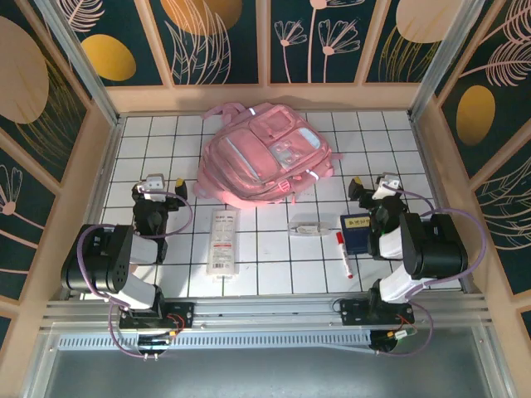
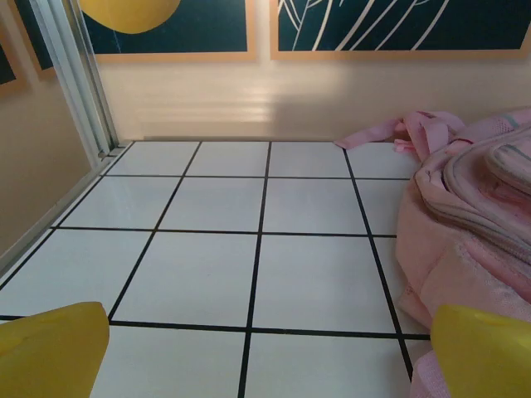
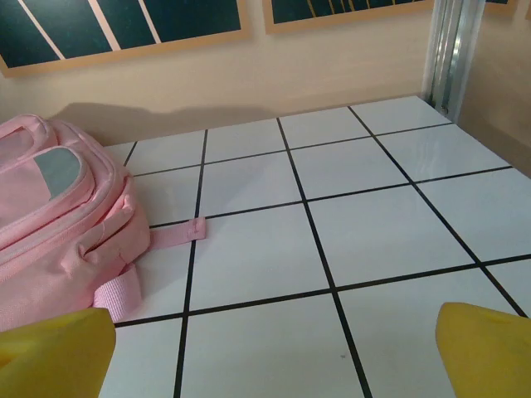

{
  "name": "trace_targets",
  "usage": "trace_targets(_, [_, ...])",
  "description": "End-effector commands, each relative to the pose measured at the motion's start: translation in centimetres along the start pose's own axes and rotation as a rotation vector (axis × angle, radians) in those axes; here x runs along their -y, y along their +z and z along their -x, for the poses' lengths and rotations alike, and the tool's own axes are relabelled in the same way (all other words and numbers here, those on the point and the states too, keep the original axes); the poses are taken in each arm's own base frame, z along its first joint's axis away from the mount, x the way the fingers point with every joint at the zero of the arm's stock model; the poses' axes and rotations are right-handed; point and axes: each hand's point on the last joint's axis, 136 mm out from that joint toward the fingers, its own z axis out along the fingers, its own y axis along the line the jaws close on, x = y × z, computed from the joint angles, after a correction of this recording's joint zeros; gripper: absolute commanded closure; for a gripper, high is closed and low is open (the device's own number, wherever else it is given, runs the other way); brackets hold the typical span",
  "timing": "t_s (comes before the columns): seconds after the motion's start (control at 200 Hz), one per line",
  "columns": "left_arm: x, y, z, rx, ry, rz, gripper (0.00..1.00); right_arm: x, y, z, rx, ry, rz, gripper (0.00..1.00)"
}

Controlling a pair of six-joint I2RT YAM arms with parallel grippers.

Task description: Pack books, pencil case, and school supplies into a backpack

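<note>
The pink backpack (image 1: 265, 153) lies flat at the back middle of the tiled table; its side also shows in the wrist views (image 2: 473, 224) (image 3: 58, 215). A small navy book (image 1: 355, 234) lies front right, partly under my right arm. Beside it is a white marker with a red cap (image 1: 342, 253) and a small pale item (image 1: 305, 227). A long white flat item with red print (image 1: 222, 242), possibly the pencil case, lies front centre. My left gripper (image 1: 158, 184) (image 2: 265, 365) is open left of the backpack. My right gripper (image 1: 377, 184) (image 3: 270, 356) is open to its right, holding nothing.
Wooden walls (image 1: 99, 166) close in the table on three sides, with metal posts in the back corners. A loose pink strap (image 3: 178, 234) trails from the backpack onto the tiles ahead of my right gripper. Bare tiles (image 2: 257, 274) lie ahead of my left gripper.
</note>
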Motion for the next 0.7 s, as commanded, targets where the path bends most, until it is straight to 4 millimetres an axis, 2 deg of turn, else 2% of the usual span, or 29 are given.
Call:
trace_targets(0.0, [-0.38,0.16,1.32,0.044,-0.023,0.016,0.01,-0.21,0.21,1.29,0.039,0.001,0.008,0.01])
trace_targets(0.696, [-0.32,0.48,1.2,0.033,-0.028,0.009,0.01,-0.24,0.22,1.25,0.037,0.002,0.011,0.01])
